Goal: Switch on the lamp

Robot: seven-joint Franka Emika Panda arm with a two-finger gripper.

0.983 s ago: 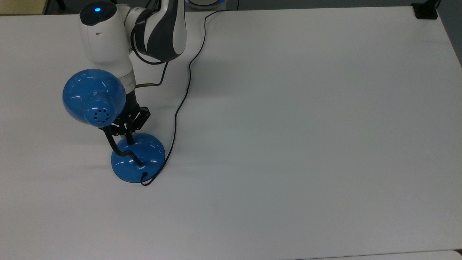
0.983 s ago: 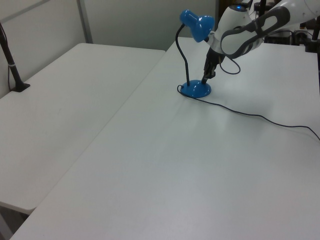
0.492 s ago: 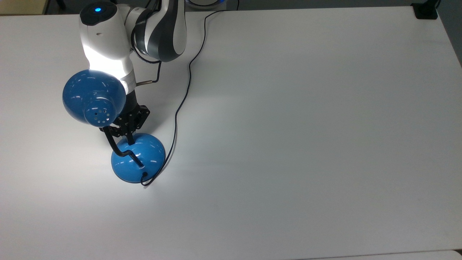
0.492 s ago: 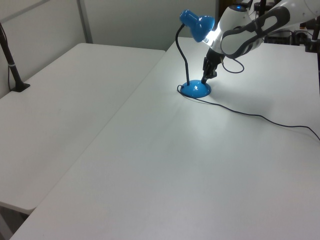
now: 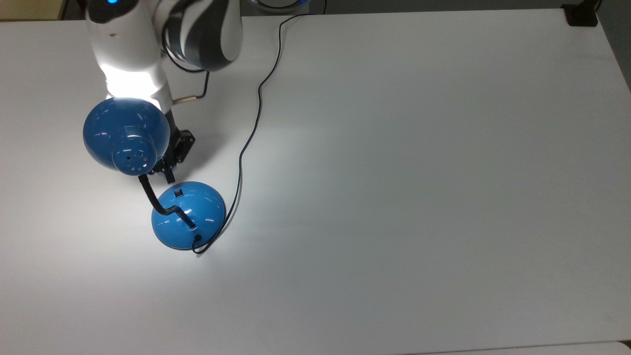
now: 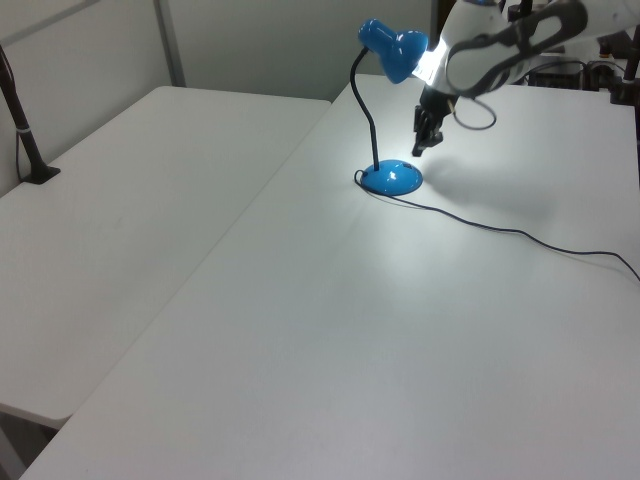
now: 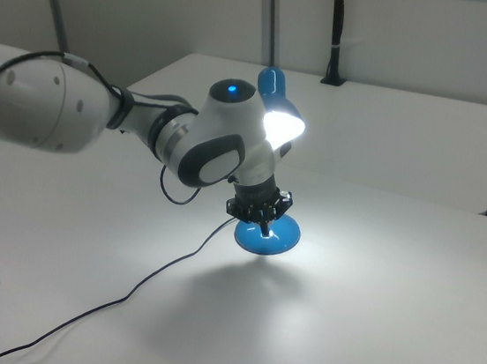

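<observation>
Reaches in from the top view's 11 o'clock, wrist pointing down at a tilt; end effector (image 5: 170, 170) (image 6: 420, 148) (image 7: 264, 224) hangs with black fingers drawn together, gripping nothing.

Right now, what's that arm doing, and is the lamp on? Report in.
Gripper shut, holding nothing, above the lamp's base. Lamp lit, bright glow under its shade. Cord trails across the table; nothing blocking.
</observation>
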